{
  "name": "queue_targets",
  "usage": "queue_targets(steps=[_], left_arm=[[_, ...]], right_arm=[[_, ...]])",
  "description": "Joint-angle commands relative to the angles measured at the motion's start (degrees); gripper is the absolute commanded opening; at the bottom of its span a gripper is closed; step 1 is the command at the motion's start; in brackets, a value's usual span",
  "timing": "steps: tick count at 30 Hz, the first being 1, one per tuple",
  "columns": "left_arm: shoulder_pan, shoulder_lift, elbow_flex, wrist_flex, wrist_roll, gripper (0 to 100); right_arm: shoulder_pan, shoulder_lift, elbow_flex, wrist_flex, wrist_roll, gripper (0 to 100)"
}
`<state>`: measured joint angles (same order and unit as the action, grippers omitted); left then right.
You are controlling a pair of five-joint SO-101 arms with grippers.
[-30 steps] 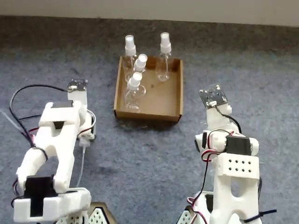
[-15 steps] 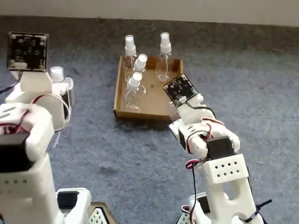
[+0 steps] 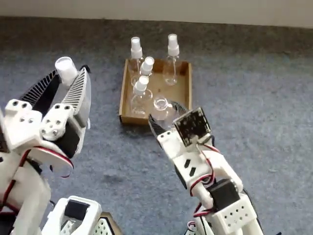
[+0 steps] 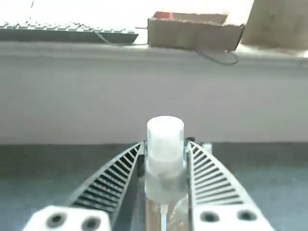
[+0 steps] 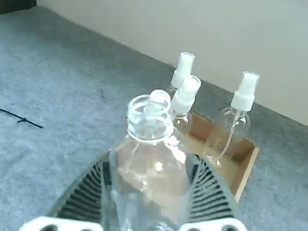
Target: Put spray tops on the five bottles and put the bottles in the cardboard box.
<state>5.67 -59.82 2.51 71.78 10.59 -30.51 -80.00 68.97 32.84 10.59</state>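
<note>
My left gripper [image 3: 68,81] is raised at the left of the table, shut on a white spray top [image 3: 64,65] whose cap and thin tube stand between the fingers [image 4: 165,159]. My right gripper [image 3: 164,115] sits just in front of the cardboard box [image 3: 184,98], shut on a clear open-necked bottle [image 3: 162,108] held upright [image 5: 150,159]. Several capped bottles stand in the box: one at its back right [image 3: 171,61], others at its left [image 3: 140,93]. In the right wrist view these capped bottles [image 5: 240,115] rise behind the held one.
Grey carpet covers the table top. A pale wall runs along the far edge [image 3: 195,10]. Open carpet lies right of the box [image 3: 254,88] and between the two arms [image 3: 122,156].
Both arms have swung up and forward. The left lifted the spray top off the carpet; the right brought the open bottle up to the front of the box.
</note>
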Motion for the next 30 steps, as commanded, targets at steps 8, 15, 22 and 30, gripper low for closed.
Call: queue_targets(steps=[8,15,22,30], left_arm=[[17.7,-0.9,10.2,-21.3,6.0,1],[26.3,-0.6,16.7,-29.0,5.7,0],[26.6,-0.5,29.0,-40.4,4.2,0],[27.6,-0.5,32.3,-42.5,4.6,0]], right_arm=[[-2.0,-25.2,18.7,1.5,-5.9,0.4],[-2.1,-24.3,18.8,1.5,-6.7,0.4],[-1.8,-24.3,18.9,1.5,-6.6,0.4],[-1.8,-24.3,18.9,1.5,-6.6,0.4]])
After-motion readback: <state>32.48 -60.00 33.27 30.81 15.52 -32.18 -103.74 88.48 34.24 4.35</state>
